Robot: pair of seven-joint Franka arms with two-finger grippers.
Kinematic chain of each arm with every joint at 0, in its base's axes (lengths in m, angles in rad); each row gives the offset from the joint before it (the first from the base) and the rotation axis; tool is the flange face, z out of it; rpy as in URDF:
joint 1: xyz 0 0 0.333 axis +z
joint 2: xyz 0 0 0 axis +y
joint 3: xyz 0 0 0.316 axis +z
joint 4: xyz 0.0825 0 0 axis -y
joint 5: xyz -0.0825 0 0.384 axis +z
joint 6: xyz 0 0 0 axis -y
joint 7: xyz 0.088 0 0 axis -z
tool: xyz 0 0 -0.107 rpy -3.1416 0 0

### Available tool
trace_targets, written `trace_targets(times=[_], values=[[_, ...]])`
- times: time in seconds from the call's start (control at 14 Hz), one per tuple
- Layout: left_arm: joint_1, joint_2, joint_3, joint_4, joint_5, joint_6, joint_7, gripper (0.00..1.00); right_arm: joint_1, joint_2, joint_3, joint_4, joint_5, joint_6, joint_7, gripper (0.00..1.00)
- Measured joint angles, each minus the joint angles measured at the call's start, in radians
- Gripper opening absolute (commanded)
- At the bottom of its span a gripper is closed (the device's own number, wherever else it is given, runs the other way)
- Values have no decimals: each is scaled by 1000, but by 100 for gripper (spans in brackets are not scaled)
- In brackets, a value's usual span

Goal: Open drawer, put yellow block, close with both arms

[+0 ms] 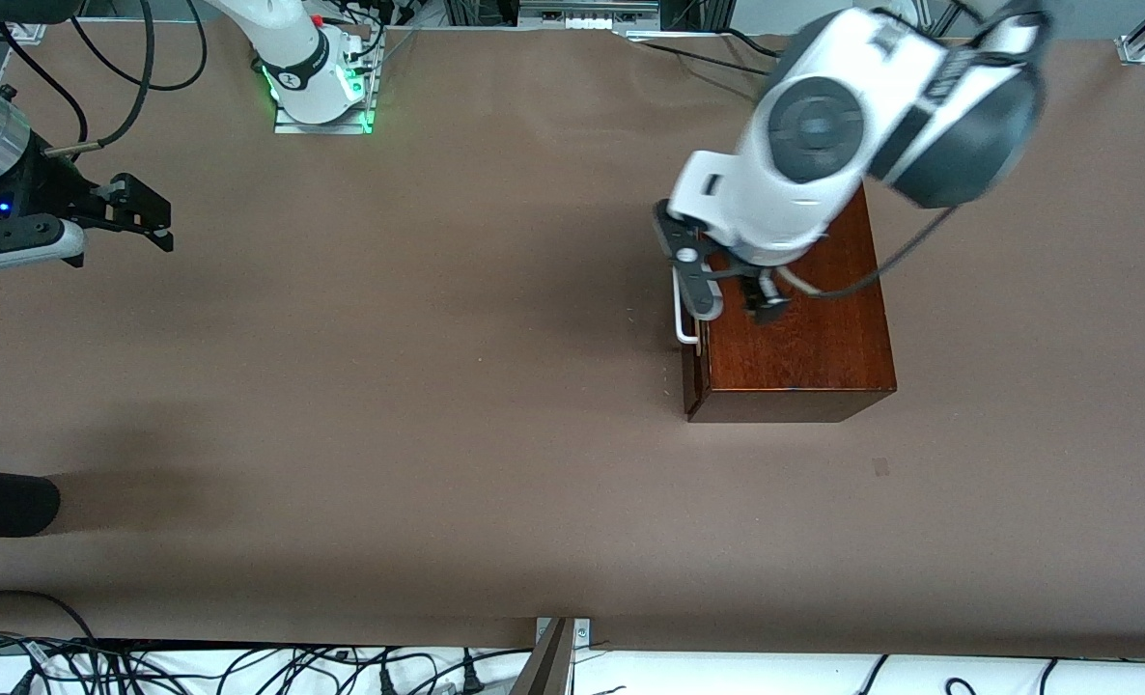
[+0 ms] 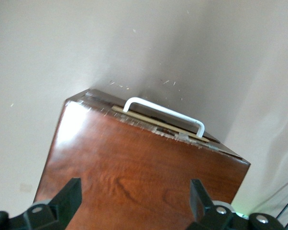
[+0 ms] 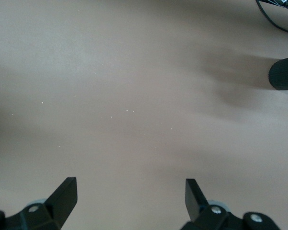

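**Left end effector over the wooden box, drawer shut**

Left end effector (image 2: 134, 201): fingers spread wide, holding nothing, poised above the top of the wooden box (image 1: 804, 338) near its handle end. The drawer (image 2: 158, 125) sits pushed in, its white handle (image 1: 684, 314) facing the right arm's end of the tabletop (image 1: 437, 386). Right end effector (image 3: 129, 199): fingers apart, empty, waiting over bare tabletop at its own end.

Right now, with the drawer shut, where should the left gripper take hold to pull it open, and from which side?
Grip the white bar handle on the drawer front. It stands off the wood, leaving a gap for a finger. The left gripper, open above the box, should probably come down from above, one finger on each side of the bar, then pull toward the right arm's end of the table.
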Motion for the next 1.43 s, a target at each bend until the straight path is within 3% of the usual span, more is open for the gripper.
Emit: trace_targets(times=[0.29,0.43,0.57,0.93,1.15,1.43], values=[[146,-84,12,-1,-33,-109,-1,100,0,0,0,0,0,-1,0,100],[183,-127,57,-33,-34,-110,-6,100,0,0,0,0,0,-1,0,100],[190,-191,117,-109,-38,-59,-41,100,0,0,0,0,0,-1,0,100],[190,-391,238,-366,-135,223,-279,100,0,0,0,0,0,-1,0,100],[190,-463,285,-428,-145,248,-378,100,0,0,0,0,0,-1,0,100],[191,-482,346,-450,-145,174,-471,100,0,0,0,0,0,-1,0,100]])
